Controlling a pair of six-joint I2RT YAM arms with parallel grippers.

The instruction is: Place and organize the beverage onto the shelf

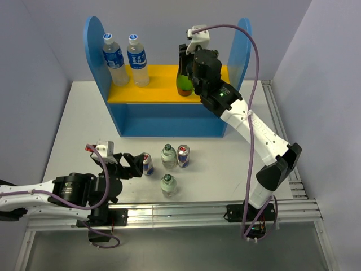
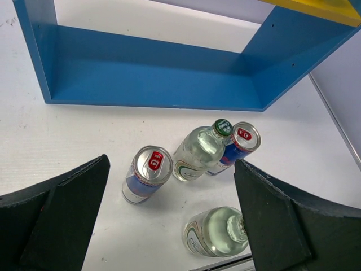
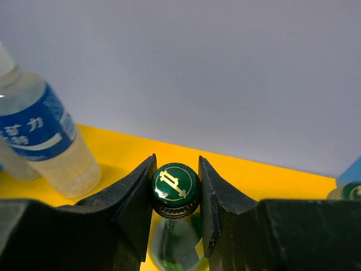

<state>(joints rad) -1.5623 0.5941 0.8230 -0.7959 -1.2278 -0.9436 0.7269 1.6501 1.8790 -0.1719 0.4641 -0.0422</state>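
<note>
Right claw (image 3: 175, 167) was clenched on the green bottle (image 3: 174, 248) at the right end of the shelf's (image 1: 169, 121) yellow board (image 1: 161, 84), perhaps already landed. Two water bottles (image 1: 115, 59) stood at its left end. Left claw (image 2: 169, 220) gaped wide; four drinks (image 1: 168, 157) sat on the bench (image 1: 79, 124).

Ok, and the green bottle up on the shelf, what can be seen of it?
The green bottle looks like translucent green glass, with a dark green crimped cap bearing a gold emblem. It stands upright toward the right end of the yellow upper board of the shelf. The right end effector is shut on its top, pressing both sides of the cap.
</note>
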